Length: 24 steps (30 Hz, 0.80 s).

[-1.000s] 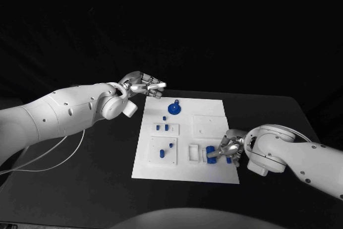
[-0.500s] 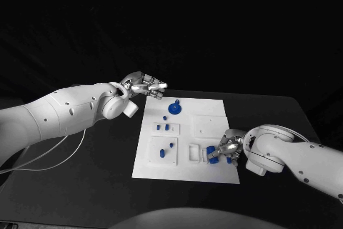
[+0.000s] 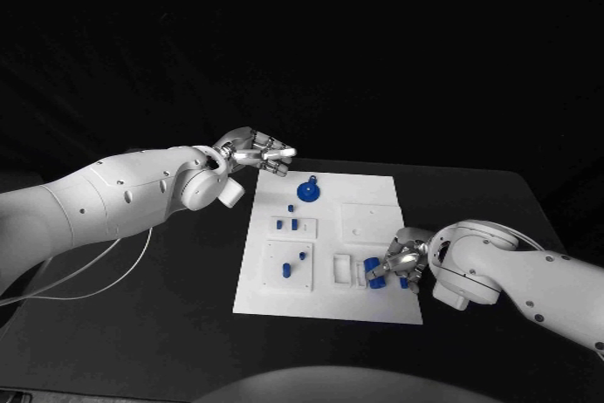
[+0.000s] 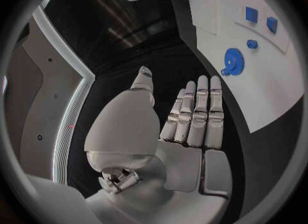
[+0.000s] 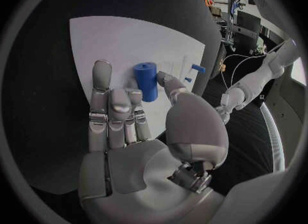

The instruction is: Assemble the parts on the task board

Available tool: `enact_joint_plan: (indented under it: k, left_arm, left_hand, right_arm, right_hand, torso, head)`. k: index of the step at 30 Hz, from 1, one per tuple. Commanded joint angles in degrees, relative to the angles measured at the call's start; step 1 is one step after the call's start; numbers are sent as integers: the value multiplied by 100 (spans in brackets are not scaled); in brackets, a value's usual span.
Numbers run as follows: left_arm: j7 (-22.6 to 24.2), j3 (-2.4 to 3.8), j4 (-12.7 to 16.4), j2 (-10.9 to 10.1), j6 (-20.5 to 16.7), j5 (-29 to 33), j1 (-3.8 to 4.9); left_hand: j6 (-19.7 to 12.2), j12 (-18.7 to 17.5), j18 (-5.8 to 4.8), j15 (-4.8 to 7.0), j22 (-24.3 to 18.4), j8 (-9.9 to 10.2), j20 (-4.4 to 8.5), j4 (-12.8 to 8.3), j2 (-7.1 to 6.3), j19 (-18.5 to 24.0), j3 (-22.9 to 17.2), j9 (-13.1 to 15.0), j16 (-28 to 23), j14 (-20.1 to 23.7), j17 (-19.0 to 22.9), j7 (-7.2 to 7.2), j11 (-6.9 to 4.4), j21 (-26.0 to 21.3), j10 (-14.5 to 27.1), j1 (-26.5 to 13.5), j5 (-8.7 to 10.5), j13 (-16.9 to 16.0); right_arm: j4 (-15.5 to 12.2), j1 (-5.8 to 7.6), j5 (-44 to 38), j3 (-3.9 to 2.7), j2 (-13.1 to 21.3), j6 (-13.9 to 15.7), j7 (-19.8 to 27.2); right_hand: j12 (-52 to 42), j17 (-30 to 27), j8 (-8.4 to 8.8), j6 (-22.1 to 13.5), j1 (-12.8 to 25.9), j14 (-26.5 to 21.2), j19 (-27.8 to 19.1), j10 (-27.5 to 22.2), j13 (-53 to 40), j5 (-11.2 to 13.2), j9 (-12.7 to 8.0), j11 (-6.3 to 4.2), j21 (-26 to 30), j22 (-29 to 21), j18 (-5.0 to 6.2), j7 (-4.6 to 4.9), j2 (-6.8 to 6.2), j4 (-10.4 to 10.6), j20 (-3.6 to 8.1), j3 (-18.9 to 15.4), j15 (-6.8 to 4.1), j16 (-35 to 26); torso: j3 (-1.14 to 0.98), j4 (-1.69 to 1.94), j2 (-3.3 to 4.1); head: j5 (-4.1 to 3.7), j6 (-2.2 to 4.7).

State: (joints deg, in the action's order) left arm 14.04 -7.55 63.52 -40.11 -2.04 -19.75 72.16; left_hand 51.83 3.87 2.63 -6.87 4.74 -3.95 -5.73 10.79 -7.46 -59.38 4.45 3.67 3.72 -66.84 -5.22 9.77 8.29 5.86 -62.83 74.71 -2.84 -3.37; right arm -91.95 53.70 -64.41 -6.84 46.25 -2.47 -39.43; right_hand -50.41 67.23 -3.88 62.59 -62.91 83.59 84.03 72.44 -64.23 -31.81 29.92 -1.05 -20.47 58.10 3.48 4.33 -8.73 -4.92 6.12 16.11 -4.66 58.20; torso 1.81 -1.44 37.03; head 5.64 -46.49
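While the left hand (image 3: 256,150) hovers over the black table (image 3: 176,298) just beyond the far left corner of the white task board (image 3: 384,309), its fingers are stretched out straight and side by side with nothing in them, as the left wrist view confirms (image 4: 192,116). Near that corner a blue gear-shaped part (image 3: 306,191) lies flat on the board, and it also appears in the left wrist view (image 4: 232,61) just ahead of the fingertips. Closer in, small blue blocks (image 3: 287,221) sit in a raised white panel, and another small blue piece (image 3: 287,268) rests on the panel below it. At the board's near right side the right hand (image 3: 401,262) pinches a blue cylinder (image 3: 373,269) between thumb and fingers; the right wrist view shows that cylinder (image 5: 146,80) upright against the fingertips, low over the white board (image 5: 122,39), though I cannot tell whether it touches the surface
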Motion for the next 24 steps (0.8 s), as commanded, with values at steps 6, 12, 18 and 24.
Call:
enact_joint_plan:
  k: [6, 12, 18, 24]
  left_arm:
    - [-5, 1, 6, 17, 143, -8, -2]
    - [-19, -1, 3, 16, 170, -8, -2]
    - [-30, -3, -2, 21, 184, -9, -2]
    - [-47, -5, -4, 24, 196, -11, -2]
  left_hand:
    - [-50, -23, -8, -6, -5, 26, -12, -26, 59, -23, -2, -10, -11, 14, -4, 2, -3, -20, 56, -18, 7, -6]
    - [-58, -20, -4, -7, -4, 25, -15, -71, 90, -23, -10, -10, -11, 14, -14, 3, -2, -22, 61, -1, 5, -6]
    - [-58, -20, -4, -7, -4, 25, -15, -71, 90, -23, -10, -10, -11, 14, -14, 3, -2, -22, 61, -1, 5, -6]
    - [-58, -20, -4, -7, -4, 25, -15, -71, 90, -23, -10, -10, -11, 14, -14, 3, -2, -22, 61, -1, 5, -6]
  right_arm:
    - [48, -48, -424, 58, -85, -44, -46]
    - [16, -44, -903, 65, -104, -158, -84]
    - [3, -43, -1070, 75, -108, -209, -130]
    - [-33, -43, -1011, 83, -76, -55, -131]
  right_hand:
    - [127, 7, 29, -81, 54, -5, 58, -106, 110, -231, -1995, -8, 39, 162, 137, 105, 3, -926, -26, 1085, 11, -25]
    - [123, 29, 29, -45, 9, -1, 56, -101, 124, -283, -2055, -10, 41, 232, 141, 104, -4, -985, -27, 1146, 13, -3]
    - [39, 87, 28, 1, -39, 16, 85, -62, 78, 338, -2071, -9, 69, 253, 136, 84, 34, -907, -37, 958, 19, 66]
    - [5, 139, 26, 156, -101, 18, 95, -34, 63, 37, -2070, -38, 67, 331, 136, 53, 73, -974, -15, 1195, -2, 113]
  torso:
    - [-3, -4, 1]
    - [-5, -5, 2]
    - [-5, -10, 1]
    - [-7, -6, 4]
  head:
    - [0, -8]
    - [-5, -3]
    - [-18, -7]
    - [-19, 5]
